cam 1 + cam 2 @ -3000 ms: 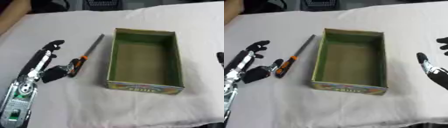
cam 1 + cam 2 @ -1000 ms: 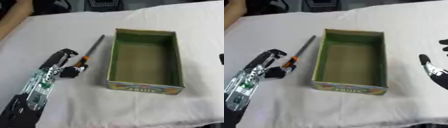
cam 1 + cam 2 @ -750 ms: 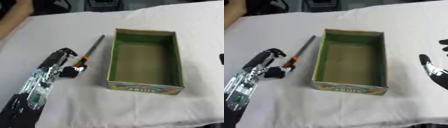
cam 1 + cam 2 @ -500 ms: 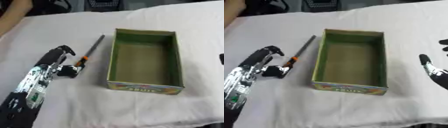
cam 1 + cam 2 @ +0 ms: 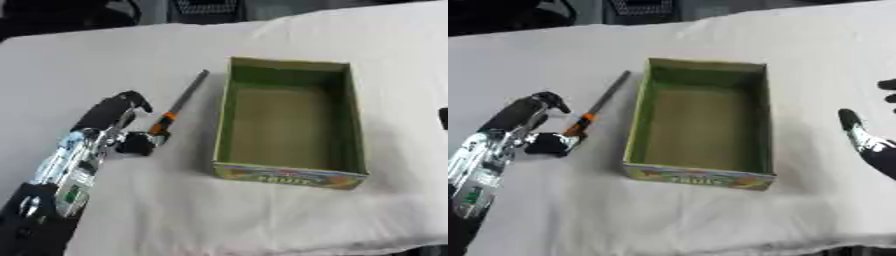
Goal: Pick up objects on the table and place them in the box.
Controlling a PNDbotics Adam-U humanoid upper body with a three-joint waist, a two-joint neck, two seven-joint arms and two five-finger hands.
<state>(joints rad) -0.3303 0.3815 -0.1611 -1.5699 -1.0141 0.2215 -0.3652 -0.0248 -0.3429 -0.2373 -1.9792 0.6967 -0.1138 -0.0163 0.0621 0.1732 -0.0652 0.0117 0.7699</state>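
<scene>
A tool with a grey shaft (image 5: pixel 187 92), an orange collar and a black handle (image 5: pixel 137 144) lies on the white cloth, left of the box. The cardboard box (image 5: pixel 290 172) is green inside, holds nothing, and has a printed front wall. My left hand (image 5: pixel 103 116) lies just left of the tool, its fingers slightly bent and its thumb against the black handle, not closed round it. My right hand (image 5: pixel 866 143) rests open at the right edge, fingers up, away from the box.
The white cloth (image 5: pixel 219 210) covers the whole table and folds over its front edge. Dark shapes (image 5: pixel 79 11) stand beyond the far edge. Bare cloth lies in front of the box and to its right.
My left hand has come down and to the right, up to the tool, and its fingers have come up next to the orange collar. The tool, the box and my right hand have stayed put.
</scene>
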